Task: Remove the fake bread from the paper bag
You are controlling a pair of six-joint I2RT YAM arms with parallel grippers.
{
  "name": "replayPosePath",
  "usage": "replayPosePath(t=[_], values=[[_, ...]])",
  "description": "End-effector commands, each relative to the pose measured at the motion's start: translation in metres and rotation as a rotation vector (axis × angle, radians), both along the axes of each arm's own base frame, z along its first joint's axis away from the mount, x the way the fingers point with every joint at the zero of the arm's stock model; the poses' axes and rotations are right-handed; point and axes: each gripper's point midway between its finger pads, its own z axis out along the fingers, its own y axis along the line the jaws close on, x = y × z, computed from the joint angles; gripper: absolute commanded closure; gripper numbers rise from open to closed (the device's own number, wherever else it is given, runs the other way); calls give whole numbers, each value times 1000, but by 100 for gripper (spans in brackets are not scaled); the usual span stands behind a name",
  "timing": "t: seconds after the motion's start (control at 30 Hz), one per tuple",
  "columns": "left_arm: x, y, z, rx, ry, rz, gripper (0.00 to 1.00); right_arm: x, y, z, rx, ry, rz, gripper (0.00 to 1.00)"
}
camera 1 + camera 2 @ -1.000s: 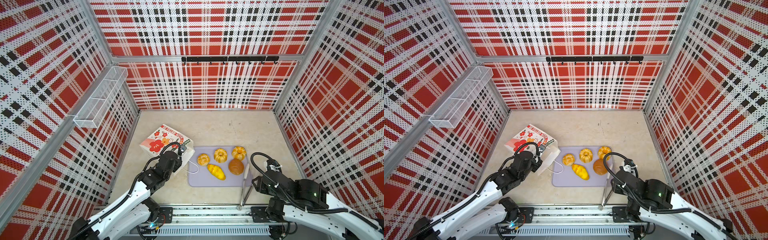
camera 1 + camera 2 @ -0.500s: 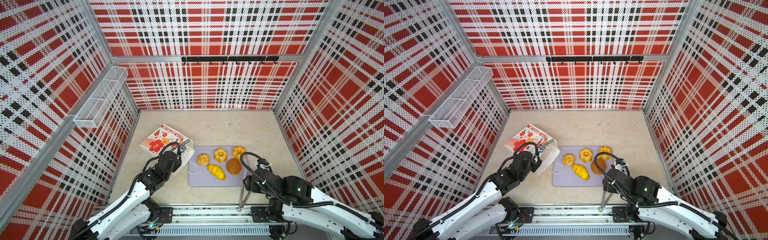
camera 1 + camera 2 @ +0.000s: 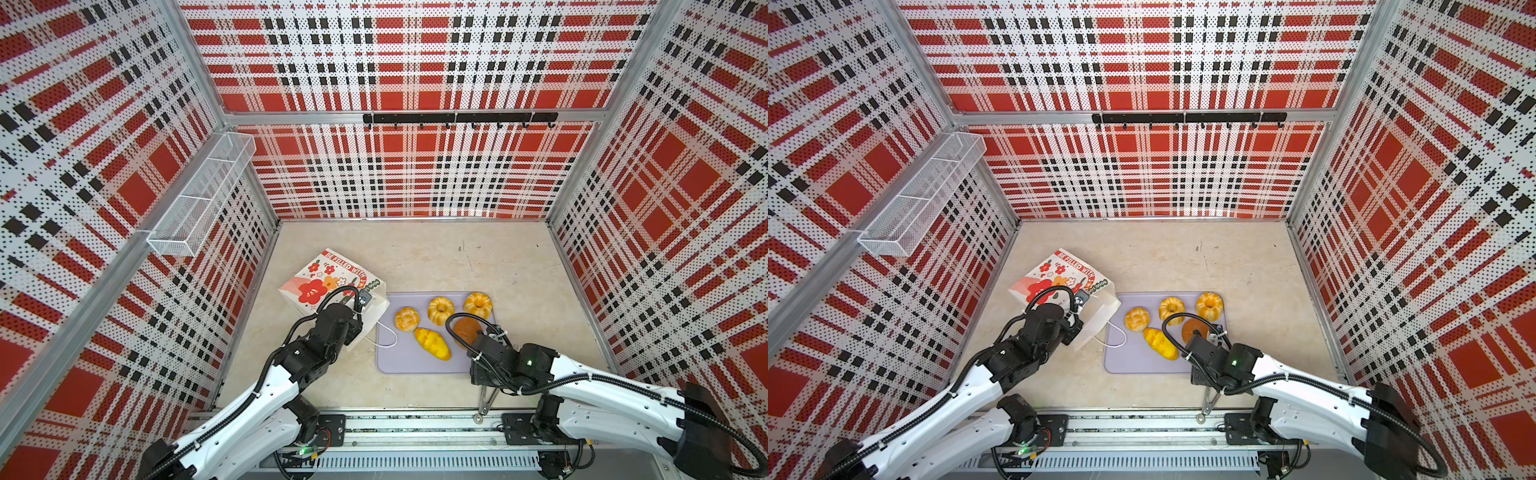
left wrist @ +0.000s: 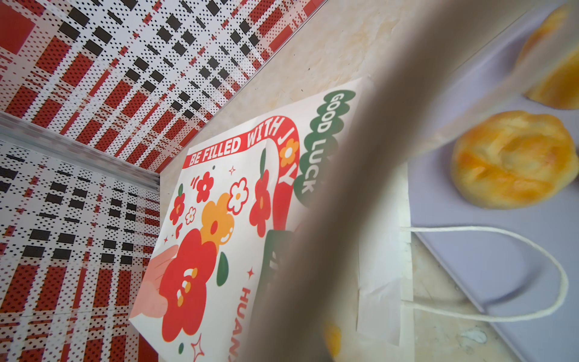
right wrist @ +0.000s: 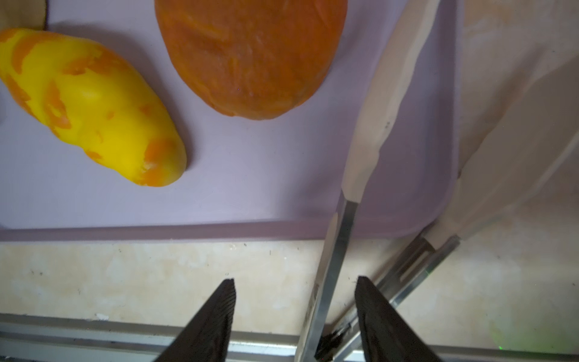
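Closing the parted right pincer (image 5: 295, 279) on one tongs (image 5: 335, 250) arm could skid them; left pincer (image 3: 362, 305) (shut) pinches the paper bag (image 3: 324, 278); five fake bread (image 3: 432, 343) pieces sit on the tray (image 3: 399, 361).

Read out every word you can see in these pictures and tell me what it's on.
"BE FILLED WITH JOY": red banner on the white paper bag, the O drawn as a flower.
"GOOD LUCK": green badge on the same bag.
"HUAN": red letters on the bag, the rest cut off.
Dark green patch beside them: lettering mostly hidden, unreadable.
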Motion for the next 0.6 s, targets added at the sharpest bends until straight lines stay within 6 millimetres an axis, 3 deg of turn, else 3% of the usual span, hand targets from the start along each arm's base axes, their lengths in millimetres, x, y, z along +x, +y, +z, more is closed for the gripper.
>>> replayPosePath(t=[0.0, 0.43, 0.57], values=[[0, 0, 1, -21, -12, 5, 100, 9, -2, -7, -7, -24, -8, 42], [1, 0, -2, -19, -4, 3, 100, 28, -10, -27, -54, -2, -4, 78], [1, 0, -3, -13, -3, 3, 100, 27, -13, -21, -57, -5, 1, 92]])
